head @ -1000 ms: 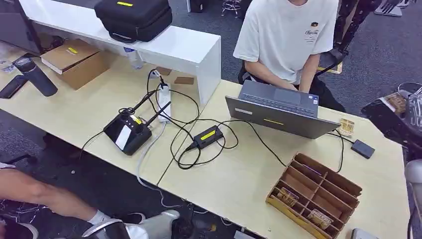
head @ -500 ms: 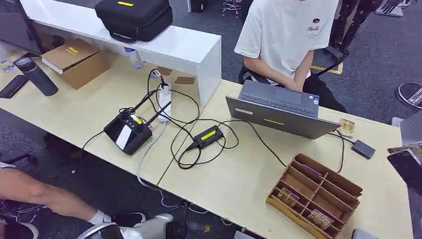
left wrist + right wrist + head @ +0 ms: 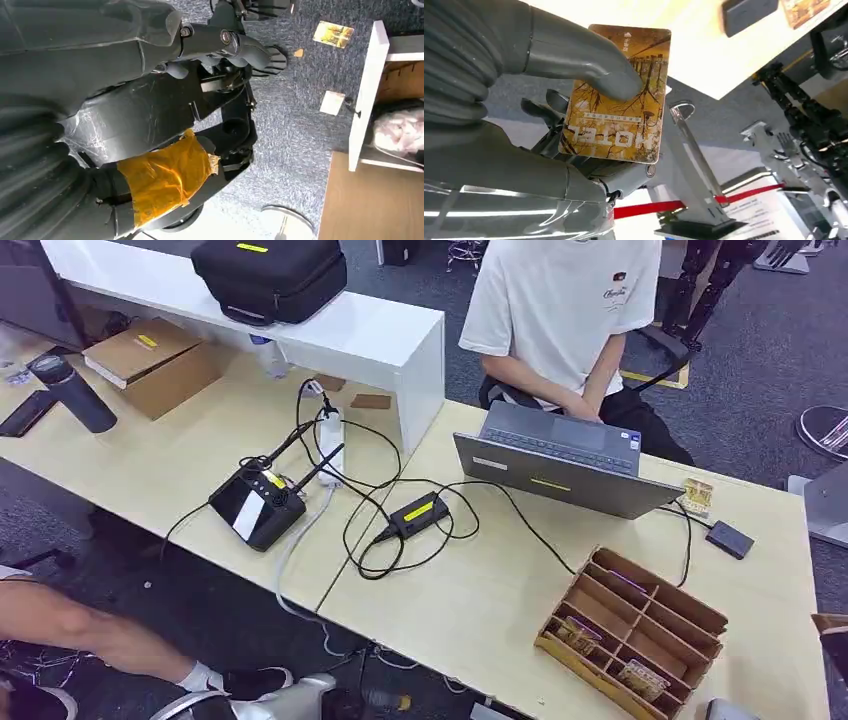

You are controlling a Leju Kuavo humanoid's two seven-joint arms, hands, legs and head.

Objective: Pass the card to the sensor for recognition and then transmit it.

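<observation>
A golden hotel card [image 3: 616,95] sits in my right hand [image 3: 514,150], the thick grey thumb [image 3: 589,60] pressing on its face. In the head view that hand [image 3: 838,652] and a corner of the card [image 3: 829,621] peek in at the right edge, beyond the table's right end. The small black sensor box [image 3: 729,539] lies on the table near the laptop's right corner, also seen as the sensor box [image 3: 749,12] from the wrist. My left hand [image 3: 150,30] hangs low beside my body, fingers stretched out with nothing in them.
A cardboard divider tray [image 3: 690,612] with a few cards stands at the table's front right. Another golden card [image 3: 697,496] lies by the sensor. A person in a white shirt [image 3: 560,310] works at a laptop [image 3: 560,465]. Cables and a black antenna device [image 3: 258,505] sit left.
My right hand with the card has dropped from high at the right edge to the lower right corner of the head view. The person has shifted slightly.
</observation>
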